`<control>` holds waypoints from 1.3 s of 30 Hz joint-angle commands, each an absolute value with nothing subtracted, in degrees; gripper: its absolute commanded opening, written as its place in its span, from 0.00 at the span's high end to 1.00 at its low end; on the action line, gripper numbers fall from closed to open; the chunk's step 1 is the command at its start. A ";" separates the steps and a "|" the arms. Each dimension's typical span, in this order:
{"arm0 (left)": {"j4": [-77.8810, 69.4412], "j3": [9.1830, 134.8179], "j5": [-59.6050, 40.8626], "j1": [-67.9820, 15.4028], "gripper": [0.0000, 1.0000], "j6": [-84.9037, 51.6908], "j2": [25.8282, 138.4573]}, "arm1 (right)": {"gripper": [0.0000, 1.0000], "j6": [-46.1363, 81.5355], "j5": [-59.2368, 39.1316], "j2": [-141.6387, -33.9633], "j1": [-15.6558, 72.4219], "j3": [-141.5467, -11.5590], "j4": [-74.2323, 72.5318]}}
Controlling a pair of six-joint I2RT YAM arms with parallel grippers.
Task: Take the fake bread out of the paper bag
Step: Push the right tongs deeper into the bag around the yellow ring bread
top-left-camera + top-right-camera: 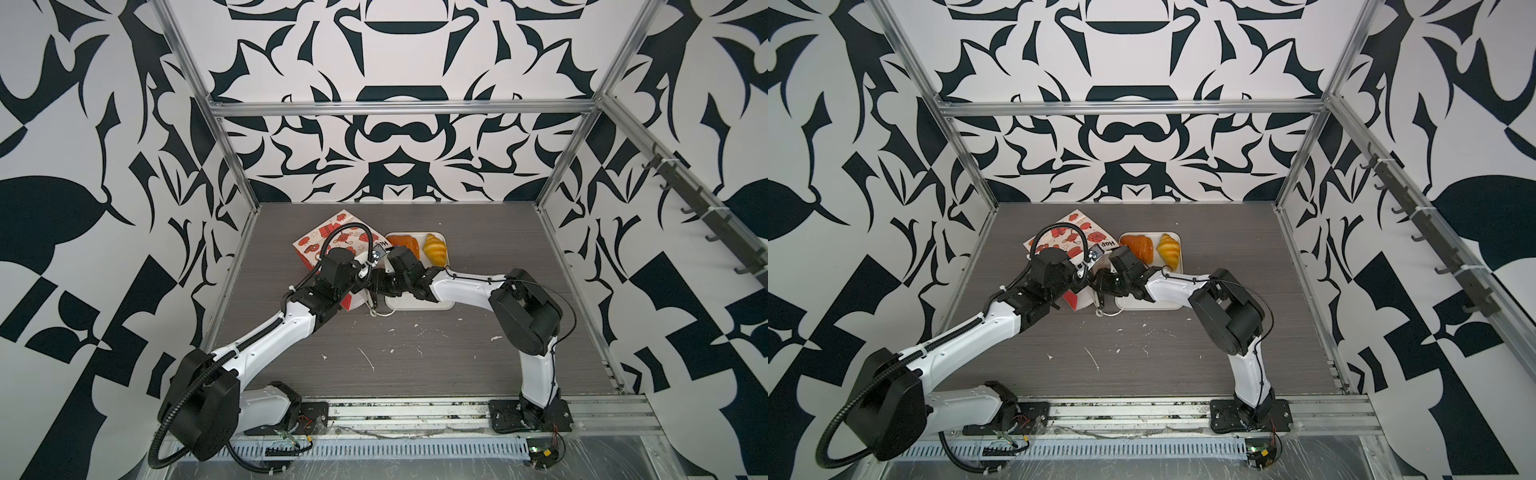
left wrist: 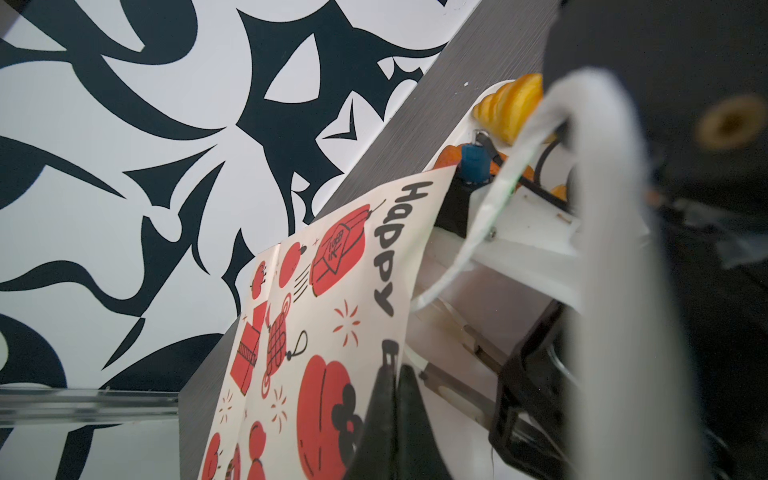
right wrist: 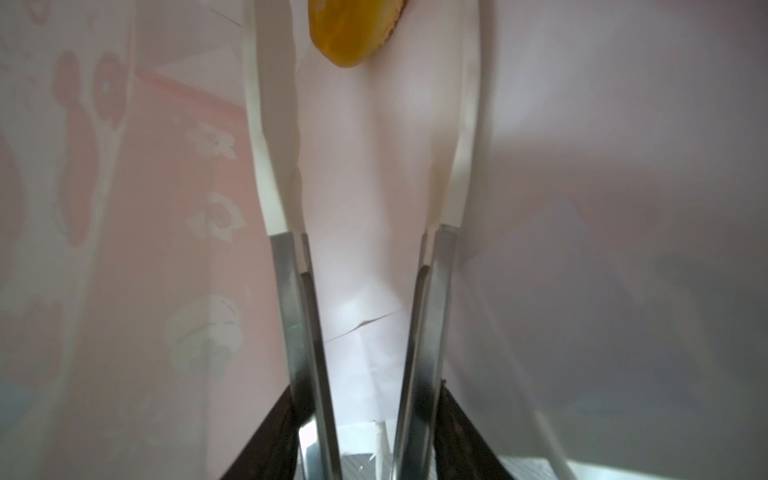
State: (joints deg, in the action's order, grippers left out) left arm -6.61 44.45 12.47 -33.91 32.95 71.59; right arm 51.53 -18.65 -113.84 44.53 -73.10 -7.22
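**Bread removal part done: two pieces out, at least one in the bag**

Two pieces of the fake bread are found outside the paper bag (image 1: 332, 237). A brown croissant (image 1: 403, 242) and a yellow croissant (image 1: 435, 248) are laid side by side on the white tray (image 1: 415, 306), near the right jaws on the side away from the bag. The bag is laid on its side on the bench (image 1: 415, 353).

The left jaws are seen together, pinched on the bag's printed edge. The right jaws are clamped on a pair of tongs (image 3: 297, 291), whose white tips are held apart inside the bag. One yellow piece (image 3: 353, 33) is seen ahead of the tips, not yet between them. It is judged to be the next one to be taken. Whether more pieces are lying deeper cannot be told.

The bag's white inside and the yellow piece are shown only by the right wrist view; in both top views the mouth is hidden under the two wrists. The pinch on the paper is shown only by the left wrist view. The tray's contents are given whole only from above. The left wrist view catches only the yellow croissant's (image 2: 511, 108) end and parts of the brown one past the bag.
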 commanded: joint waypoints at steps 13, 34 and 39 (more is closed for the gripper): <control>-6.64 44.73 10.46 -34.01 1.00 32.77 69.78 | 0.51 56.56 -34.44 -114.17 38.51 -73.51 -14.06; -5.92 50.32 13.74 -34.01 1.00 28.21 76.75 | 0.52 52.61 -26.55 -107.04 43.17 -66.90 -10.63; -5.21 50.87 13.24 -34.01 1.00 27.83 77.10 | 0.53 52.21 -24.43 -105.54 44.12 -65.92 -9.78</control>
State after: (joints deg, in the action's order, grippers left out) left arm -5.30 49.58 13.23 -34.13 28.80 77.32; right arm 53.60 -26.50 -108.40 43.81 -66.13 -9.08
